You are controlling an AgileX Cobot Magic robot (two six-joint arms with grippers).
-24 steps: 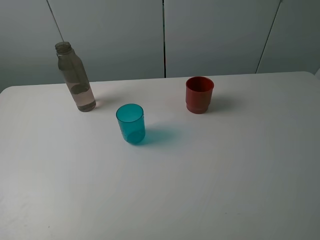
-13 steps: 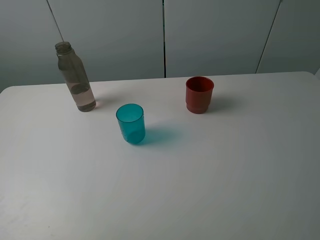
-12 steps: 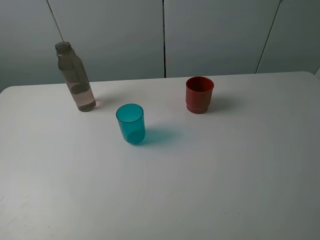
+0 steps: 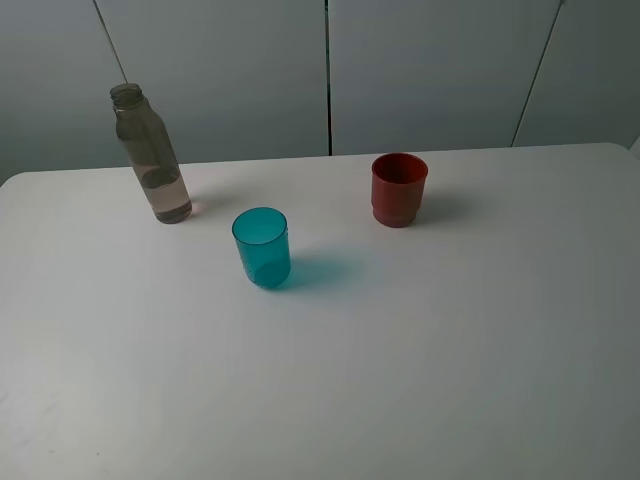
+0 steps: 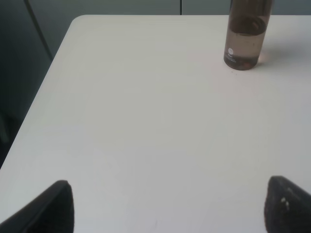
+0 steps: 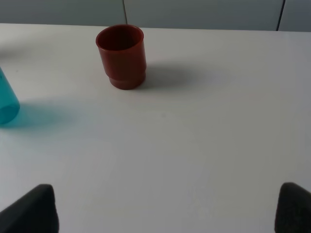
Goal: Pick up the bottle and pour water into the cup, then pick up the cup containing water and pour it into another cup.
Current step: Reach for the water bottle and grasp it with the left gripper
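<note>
The clear greyish bottle (image 4: 150,155) stands at the back left of the white table (image 4: 400,380), with a little water in its base. The left wrist view shows its lower part (image 5: 245,36) far ahead of my left gripper (image 5: 170,206), whose dark fingertips (image 5: 56,204) stand wide apart with nothing between them. The teal cup (image 4: 262,247) stands upright right of the bottle, and its edge (image 6: 7,99) shows in the right wrist view. The red cup (image 4: 399,188) stands further right and back; it (image 6: 121,56) lies well ahead of my open, empty right gripper (image 6: 165,211).
Grey wall panels (image 4: 330,70) rise just behind the table's far edge. The table's left edge (image 5: 43,82) runs well left of the bottle, with a dark drop beyond it. Neither arm appears in the high view.
</note>
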